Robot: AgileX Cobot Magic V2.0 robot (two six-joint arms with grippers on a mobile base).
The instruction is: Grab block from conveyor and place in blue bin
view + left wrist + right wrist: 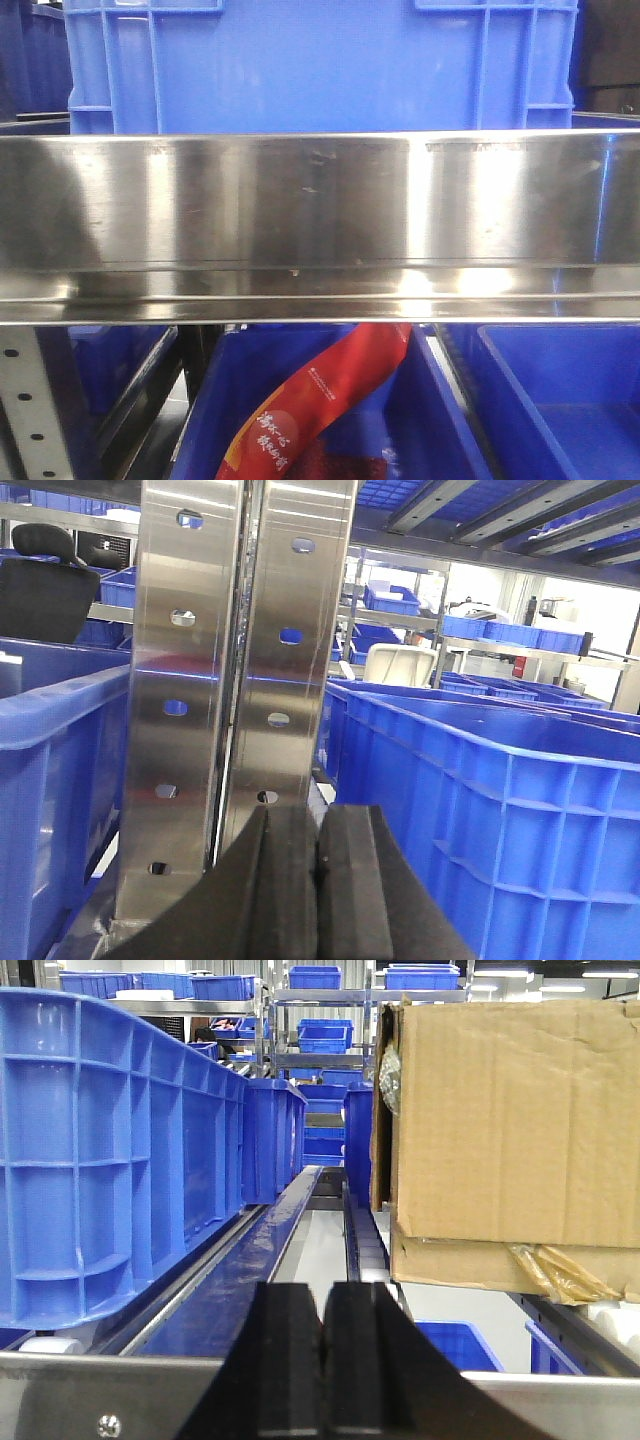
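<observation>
Both tools: left tool, right tool closed, empty.

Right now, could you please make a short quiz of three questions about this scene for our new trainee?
1. True or false: the left claw is shut with nothing between its fingers.
2. In the right wrist view, which object stands to the right of the right claw?
A. a cardboard box
B. a green bucket
C. a white chair
3. Fill in: in the front view, a ____ package lies in the blue bin below the steel rail.

Key:
1. True.
2. A, the cardboard box.
3. Red; the red package lies in the blue bin under the steel rail.
</observation>
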